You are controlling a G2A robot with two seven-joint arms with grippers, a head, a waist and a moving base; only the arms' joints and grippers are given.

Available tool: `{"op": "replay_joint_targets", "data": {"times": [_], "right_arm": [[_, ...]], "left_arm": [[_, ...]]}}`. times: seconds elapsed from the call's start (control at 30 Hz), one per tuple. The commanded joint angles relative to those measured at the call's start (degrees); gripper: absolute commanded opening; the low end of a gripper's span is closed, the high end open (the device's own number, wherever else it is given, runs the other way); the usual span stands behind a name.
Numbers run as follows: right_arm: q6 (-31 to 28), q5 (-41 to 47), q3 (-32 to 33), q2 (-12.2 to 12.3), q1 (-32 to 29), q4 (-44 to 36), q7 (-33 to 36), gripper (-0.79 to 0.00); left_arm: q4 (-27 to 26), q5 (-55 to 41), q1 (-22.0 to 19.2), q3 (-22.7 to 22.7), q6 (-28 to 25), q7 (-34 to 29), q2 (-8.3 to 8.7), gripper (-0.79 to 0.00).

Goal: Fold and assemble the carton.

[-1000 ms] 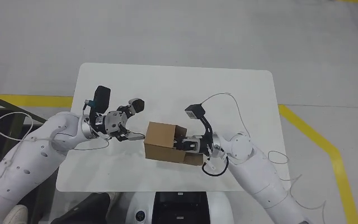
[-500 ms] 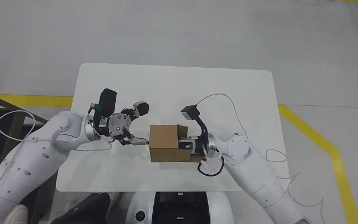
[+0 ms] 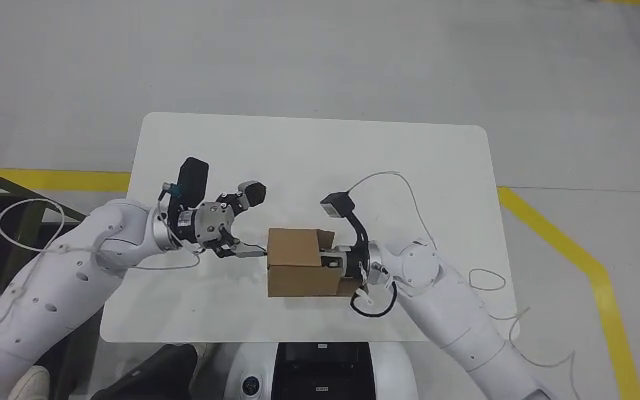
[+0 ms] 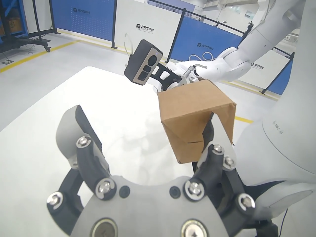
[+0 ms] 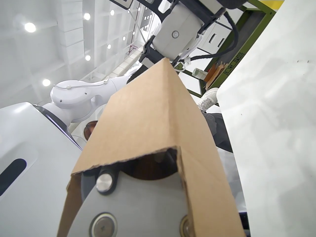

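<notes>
A brown carton point(image 3: 298, 262) is held above the table near its front edge, between my two arms. My right gripper point(image 3: 337, 262) is at its open right end, shut on a side wall; in the right wrist view the carton point(image 5: 153, 114) covers the fingers. My left gripper point(image 3: 243, 222) is open at the carton's left end. In the left wrist view the left gripper point(image 4: 145, 124) has one finger point(image 4: 216, 134) touching the closed end of the carton point(image 4: 195, 109), and the other finger point(image 4: 79, 124) stands free over the table.
The white table point(image 3: 400, 170) has bare room behind and to both sides of the carton. A thin white cable point(image 3: 400, 178) loops above my right arm. The table's front edge runs just below the carton.
The right arm has turned the carton until it is square to the table's front edge. The left gripper has shifted right and now touches the carton's left end.
</notes>
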Motion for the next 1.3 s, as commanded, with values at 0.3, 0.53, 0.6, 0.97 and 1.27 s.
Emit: {"op": "replay_joint_targets", "data": {"times": [0.3,0.53,0.6,0.97,1.27], "right_arm": [[-1.97,-2.46,1.07,0.31,-0.39,-0.48,-2.38,-0.785],[-1.12,-5.34,0.57,0.41,-0.73,-2.28,-3.75,-0.785],[-0.91,-5.86,0.39,0.43,-0.78,-2.55,-4.01,-0.785],[-1.83,-19.41,2.70,1.03,-2.18,-5.34,-12.24,-0.785],[-2.07,-39.94,4.75,1.63,-5.99,-10.76,-24.33,-0.785]], "left_arm": [[1.03,1.16,1.30,0.09,0.00,-1.08,0.21,0.000],[0.15,2.14,0.72,0.94,0.00,-2.36,-0.02,0.000],[-0.06,2.20,0.44,1.20,0.00,-2.69,-0.14,0.000],[1.71,-1.29,0.03,1.56,0.00,-3.20,-0.18,0.000],[2.09,-6.96,-0.47,2.93,0.00,-7.78,0.64,0.000]]}}
